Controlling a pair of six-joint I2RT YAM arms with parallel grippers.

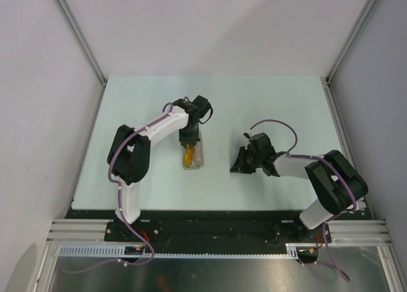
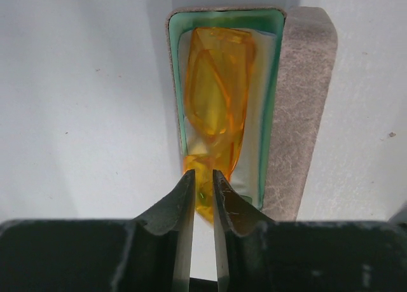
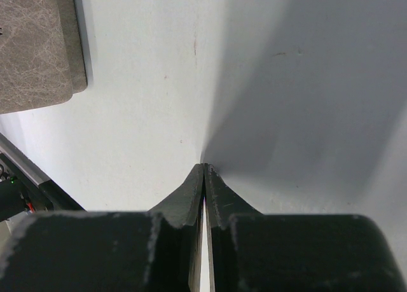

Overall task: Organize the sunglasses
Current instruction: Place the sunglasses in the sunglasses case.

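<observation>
The sunglasses (image 2: 216,95), orange-yellow and folded, lie inside the open grey-beige case (image 2: 299,114) with a green-edged lining. In the top view the sunglasses (image 1: 189,157) and case (image 1: 199,153) sit mid-table. My left gripper (image 2: 203,176) stands over the case's near end, its jaws nearly closed with the near end of the sunglasses between them. It also shows in the top view (image 1: 189,142). My right gripper (image 3: 203,166) is shut and empty, low over the bare table to the right of the case, and shows in the top view (image 1: 235,166).
The case's outer flap (image 3: 35,44) shows at the top left of the right wrist view. The pale table (image 1: 286,107) is bounded by metal rails and side walls, with the black front rail (image 1: 216,219) near the arm bases.
</observation>
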